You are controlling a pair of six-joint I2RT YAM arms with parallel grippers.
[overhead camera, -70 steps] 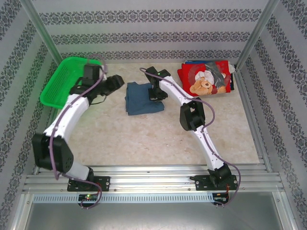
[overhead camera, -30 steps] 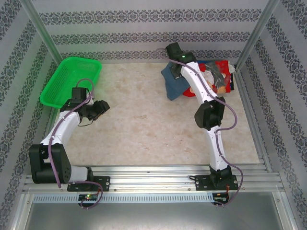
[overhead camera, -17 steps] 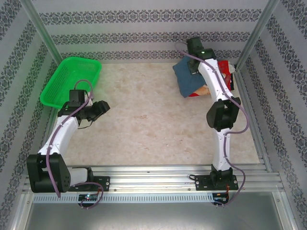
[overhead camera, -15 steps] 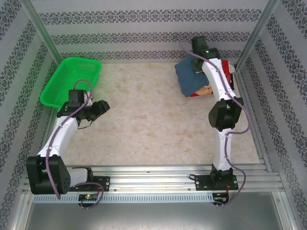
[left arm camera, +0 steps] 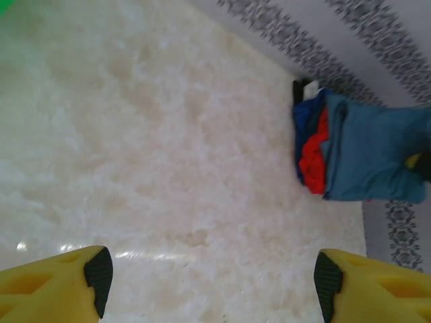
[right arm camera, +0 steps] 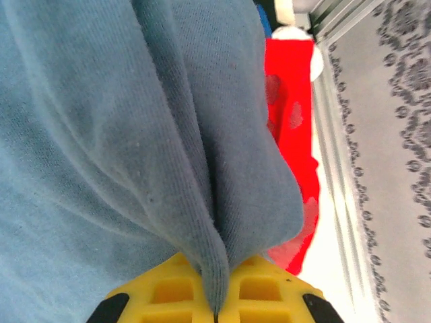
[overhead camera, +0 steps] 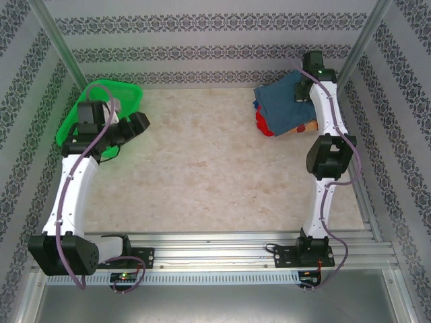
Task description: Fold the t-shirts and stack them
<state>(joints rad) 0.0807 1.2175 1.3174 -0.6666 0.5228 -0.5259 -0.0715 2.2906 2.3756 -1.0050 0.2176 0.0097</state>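
The slate-blue t-shirt (overhead camera: 281, 104) lies folded over the red t-shirt (overhead camera: 264, 125) at the back right corner, and a pinched fold of it rises into my right gripper (overhead camera: 303, 94). In the right wrist view that gripper (right arm camera: 215, 313) is shut on the blue cloth (right arm camera: 135, 134), with the red shirt (right arm camera: 289, 134) underneath. My left gripper (overhead camera: 135, 125) hovers open beside the basket, nothing between its fingers (left arm camera: 214, 279). From the left wrist view the blue t-shirt (left arm camera: 377, 158) covers the red one (left arm camera: 313, 151) and a dark blue edge (left arm camera: 301, 128).
A green mesh basket (overhead camera: 128, 91) stands at the back left, partly under my left arm. Metal rails run along the table's right edge (overhead camera: 357, 182) and front edge (overhead camera: 215, 245). Patterned walls enclose the back and sides.
My right gripper has carried the blue t-shirt right and back until it covers the red shirt. My left arm has swung back toward the basket, and its jaws have opened wider.
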